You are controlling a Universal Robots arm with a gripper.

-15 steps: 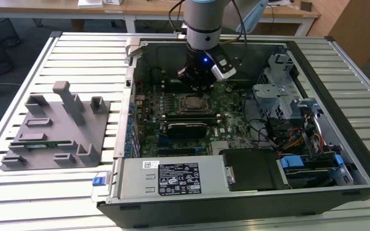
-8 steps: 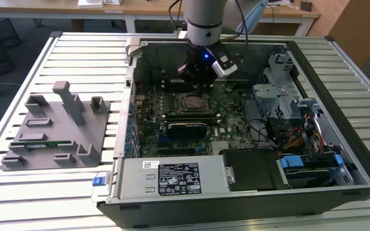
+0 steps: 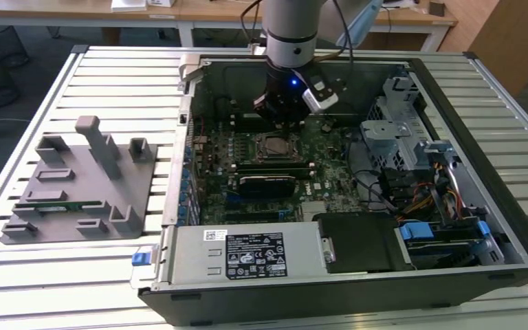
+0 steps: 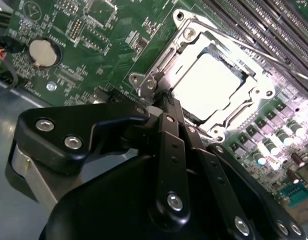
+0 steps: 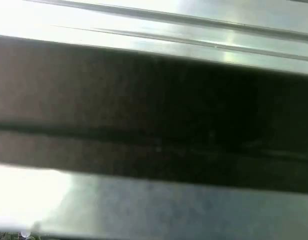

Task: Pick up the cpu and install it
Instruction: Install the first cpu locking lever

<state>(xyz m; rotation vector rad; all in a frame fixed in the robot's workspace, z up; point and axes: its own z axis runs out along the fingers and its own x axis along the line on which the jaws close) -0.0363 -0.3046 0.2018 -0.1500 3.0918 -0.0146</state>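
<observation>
The cpu (image 4: 214, 84), a flat square chip with a silvery top, lies in the metal-framed socket (image 4: 144, 82) on the green motherboard; in the exterior view the cpu (image 3: 273, 146) shows at the board's middle. My gripper (image 4: 163, 106) is shut with nothing between its black fingers (image 4: 170, 140). Its tips stand right at the socket frame's corner, beside the cpu. In the exterior view the gripper (image 3: 282, 117) hangs inside the open computer case, just behind the socket.
The case walls (image 3: 447, 117) close in the board on all sides. A drive cage (image 3: 388, 130) and cables stand on the exterior view's right, and a power supply (image 3: 245, 254) lies in front. A grey fixture (image 3: 80, 185) holding a memory stick (image 3: 58, 204) lies outside the case.
</observation>
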